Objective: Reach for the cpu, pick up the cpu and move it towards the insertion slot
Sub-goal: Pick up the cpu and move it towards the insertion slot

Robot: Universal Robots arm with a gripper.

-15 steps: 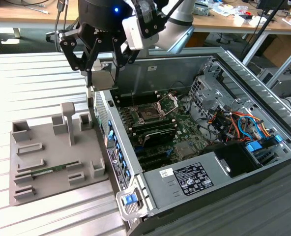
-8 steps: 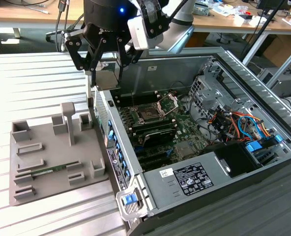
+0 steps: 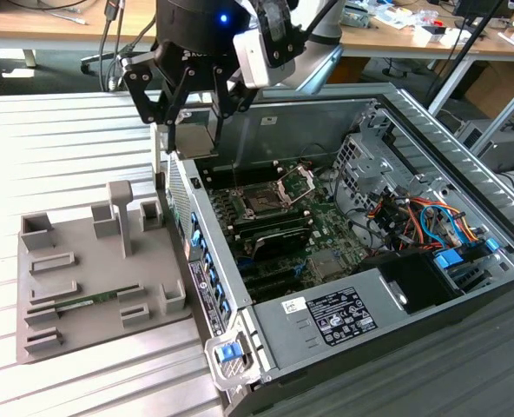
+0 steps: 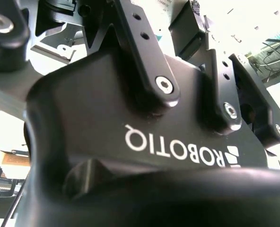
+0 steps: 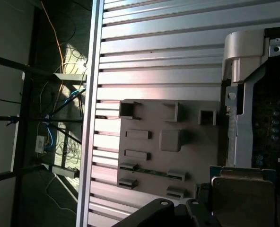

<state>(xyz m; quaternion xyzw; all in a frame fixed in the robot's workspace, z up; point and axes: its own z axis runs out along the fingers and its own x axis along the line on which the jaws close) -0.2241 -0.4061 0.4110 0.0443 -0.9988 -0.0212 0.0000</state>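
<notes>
In the exterior view my gripper [image 3: 194, 129] hangs over the open computer case's wall on the view's left, shut on the cpu [image 3: 198, 139], a thin pale beige square held flat between the black fingers. The first wrist view shows the cpu [image 5: 244, 194] close up, with a green edge. The insertion slot [image 3: 261, 202] lies on the green motherboard down and toward the exterior view's right of the cpu, dark in the centre, its silver load plate [image 3: 297, 184] hinged up. The second wrist view shows the gripper's black body [image 4: 144, 142] and finger links.
A grey plastic tray [image 3: 92, 287] with upright posts lies on the ribbed metal table at the exterior view's left; a green memory stick [image 3: 76, 304] rests in it. Inside the case [image 3: 396, 113] are black memory slots [image 3: 274, 230], coloured cables [image 3: 413, 217] and a power supply [image 3: 339, 317].
</notes>
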